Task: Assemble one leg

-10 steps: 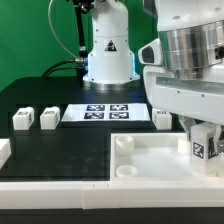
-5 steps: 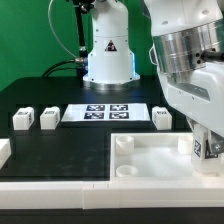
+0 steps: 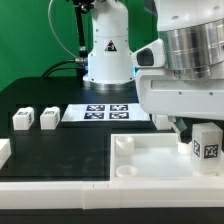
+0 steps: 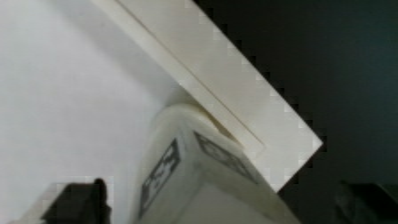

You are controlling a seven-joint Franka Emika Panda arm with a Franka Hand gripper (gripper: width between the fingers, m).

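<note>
The leg (image 3: 205,145) stands upright in a corner of the tray (image 3: 155,158), tag facing outward. The hand (image 4: 217,208) hangs above it with its jaws apart. One finger (image 4: 80,200) shows clear of the leg's side, so nothing looks gripped.

The step seems to be seating this leg in its corner socket. To do it well, I would come down square over the leg and close on two flat sides. Then I would press and turn without tipping it.

Four legs show. One is on the tray and three sit on the tabletop (image 3: 60,150) off the tray. The arm partly hides the fourth. There is one tray, with bare sockets (image 3: 124,145) in view, and one marker board (image 3: 105,112) just behind the tray.
</note>
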